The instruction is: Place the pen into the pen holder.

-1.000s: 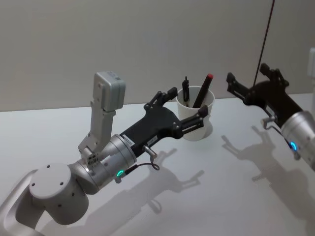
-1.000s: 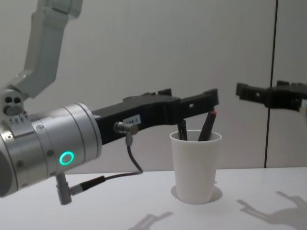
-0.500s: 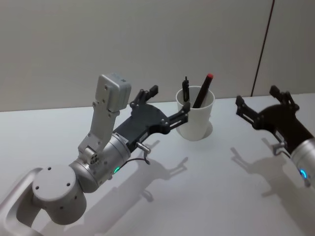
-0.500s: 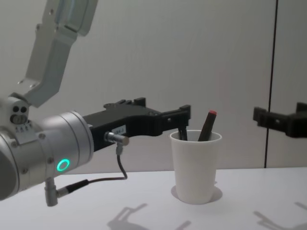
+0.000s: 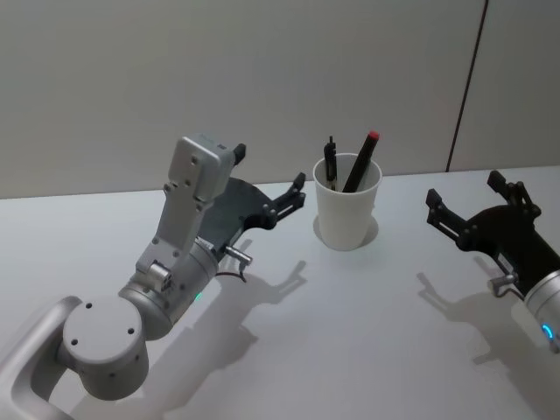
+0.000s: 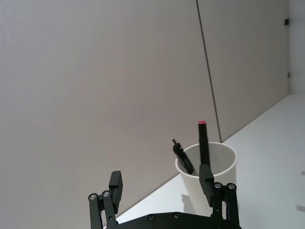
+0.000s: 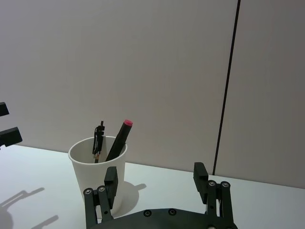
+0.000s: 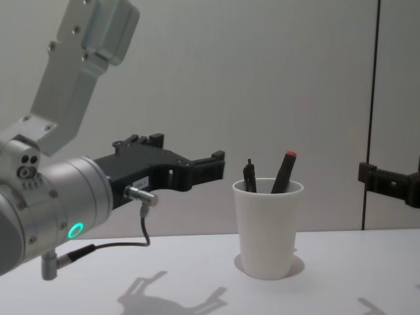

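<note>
The pen holder (image 5: 347,214), a white paper cup, stands upright on the table at the back centre. A black pen (image 5: 330,162) and a red-tipped pen (image 5: 363,157) lean inside it, tops above the rim. My left gripper (image 5: 271,171) hovers open and empty just left of the cup, apart from it. My right gripper (image 5: 464,188) hangs open and empty to the cup's right, farther off. The left wrist view looks past the left gripper (image 6: 161,177) at the cup (image 6: 212,164). In the right wrist view, the right gripper (image 7: 156,171) faces the cup (image 7: 93,176).
The white table (image 5: 350,332) stretches bare in front of the cup. A grey wall with a dark vertical seam (image 5: 468,79) closes off the back. The left arm's bulky wrist and camera block (image 8: 85,39) rise at the near left.
The left gripper has drawn back from around the cup to its left. The right gripper has sunk and pulled back toward the near right. The cup and both pens stayed put.
</note>
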